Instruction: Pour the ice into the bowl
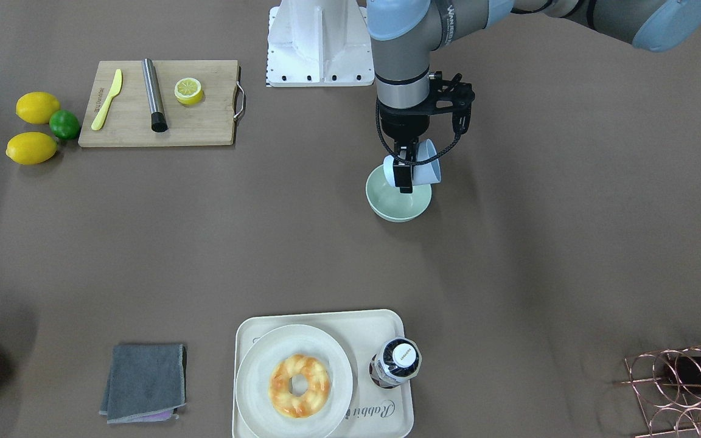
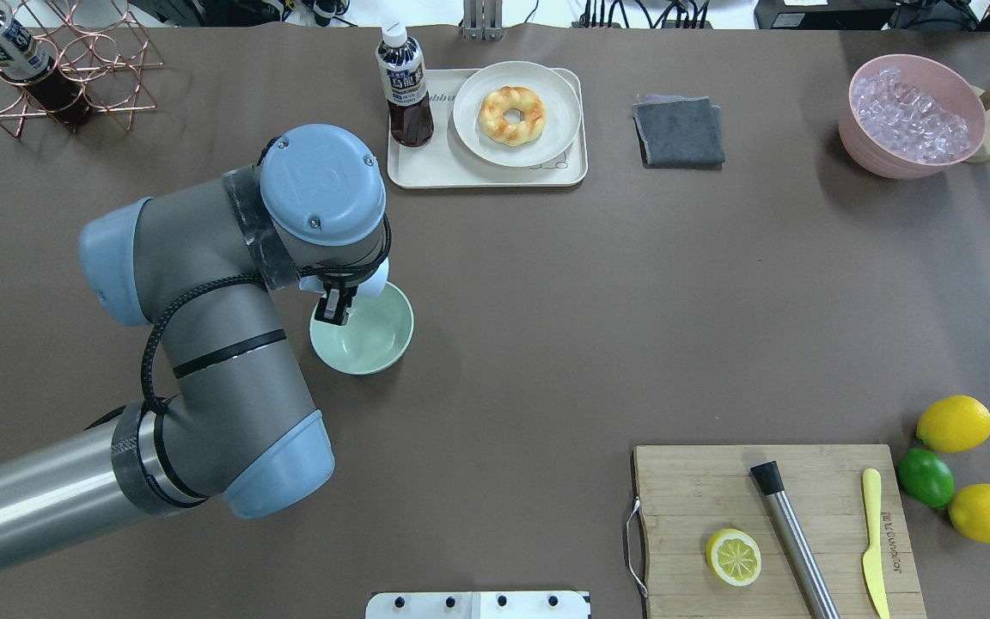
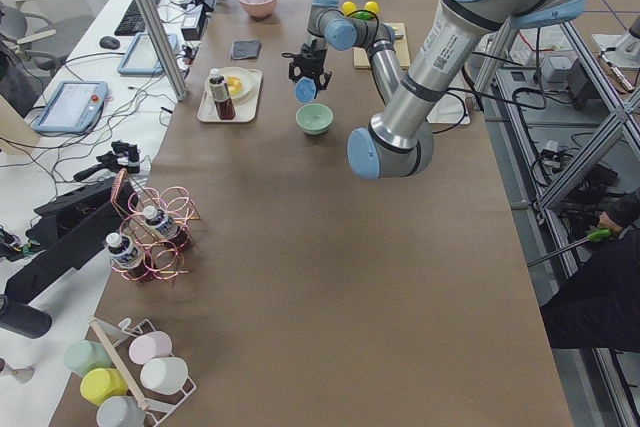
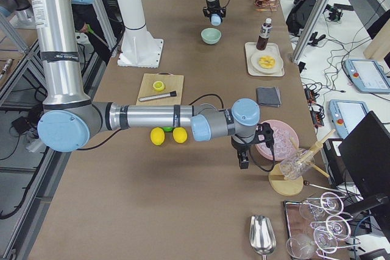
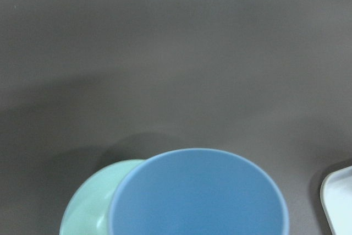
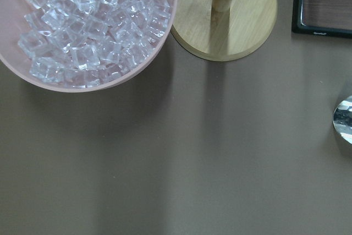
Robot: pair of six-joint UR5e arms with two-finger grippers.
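Light blue round cup (image 5: 198,196) pinched between left gripper (image 1: 404,177) jaws: tip slowly over centre of pale mint-green deep matte bowl (image 1: 409,210), pouring unseen ice inside; right gripper (image 4: 243,161) jaws, cannot tell.

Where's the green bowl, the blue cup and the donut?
green bowl (image 1: 412,202), front-facing view, on its bare inside.
blue cup (image 1: 428,164), front-facing view, on its side wall.
donut (image 1: 317,378), front-facing view, on the ring beside the hole.
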